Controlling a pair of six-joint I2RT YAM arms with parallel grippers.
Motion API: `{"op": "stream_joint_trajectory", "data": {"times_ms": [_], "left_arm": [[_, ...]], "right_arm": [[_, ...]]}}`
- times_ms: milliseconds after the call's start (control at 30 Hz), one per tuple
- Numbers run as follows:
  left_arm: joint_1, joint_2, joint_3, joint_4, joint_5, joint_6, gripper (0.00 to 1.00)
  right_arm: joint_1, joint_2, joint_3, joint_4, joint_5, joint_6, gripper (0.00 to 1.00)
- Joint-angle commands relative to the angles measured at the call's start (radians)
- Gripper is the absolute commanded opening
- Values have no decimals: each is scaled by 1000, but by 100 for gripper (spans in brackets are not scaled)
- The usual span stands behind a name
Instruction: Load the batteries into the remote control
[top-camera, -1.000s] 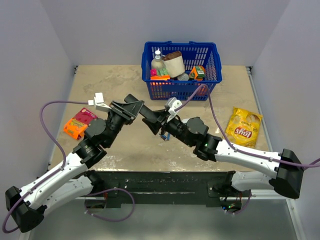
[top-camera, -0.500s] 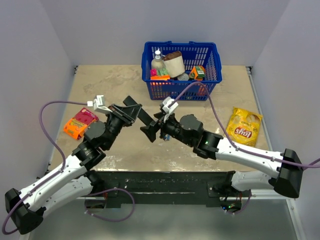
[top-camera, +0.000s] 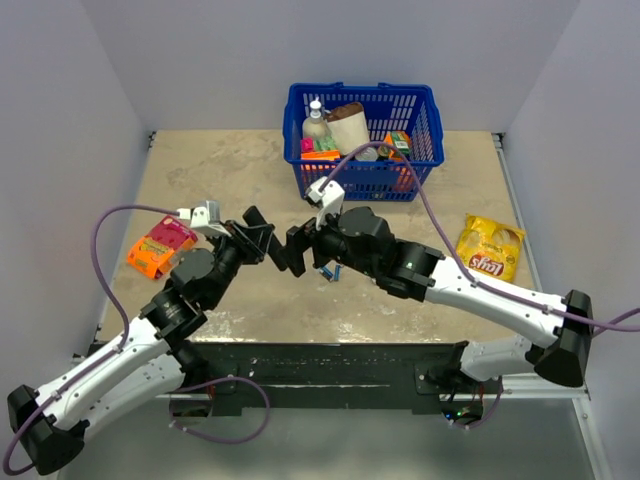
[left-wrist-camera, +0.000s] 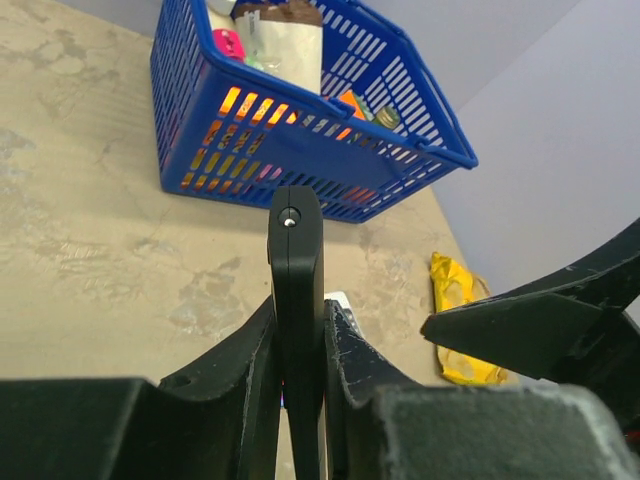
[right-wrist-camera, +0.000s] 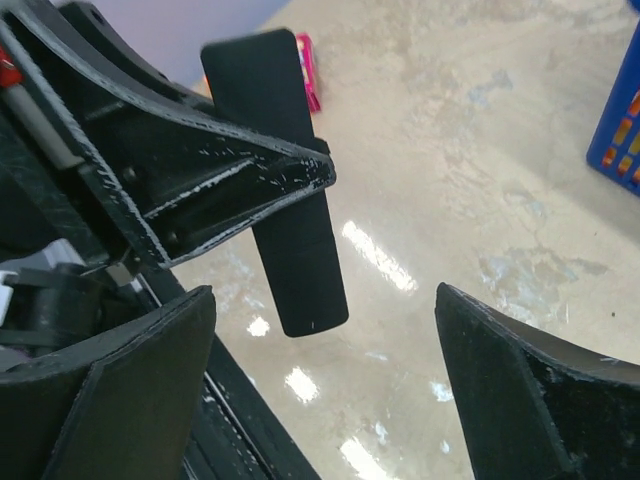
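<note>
The yellow crisp bag (top-camera: 488, 256) at the right of the surface (top-camera: 220, 170) reads "Lay's" in the top view; the print on the orange packet (top-camera: 158, 247) at the left is too small to read; no writing shows on the remote control (left-wrist-camera: 297, 262).

The left gripper (top-camera: 272, 246) is clenched on the remote control and holds it off the surface, in front of the blue basket (top-camera: 420, 105); the left wrist view shows the bar edge-on, pinched between both fingers, with a small screw at its far end. The right wrist view shows its broad, plain black face instead, one end free below the left gripper's fingers. There the right gripper (right-wrist-camera: 322, 300) is spread wide, its fingers (right-wrist-camera: 110, 400) either side of that free end and not touching it.

Only the top view shows the batteries (top-camera: 332, 270): small blue cells lying on the surface just under the right arm, near the two grippers; there are two.
</note>
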Motion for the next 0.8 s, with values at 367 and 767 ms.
{"op": "stream_joint_trajectory", "data": {"times_ms": [367, 767], "left_arm": [[-1, 36, 104, -63, -58, -15, 0], [-1, 41, 105, -42, -20, -16, 0]], "right_arm": [[2, 188, 146, -40, -121, -22, 86], [-43, 200, 160, -25, -196, -21, 74]]}}
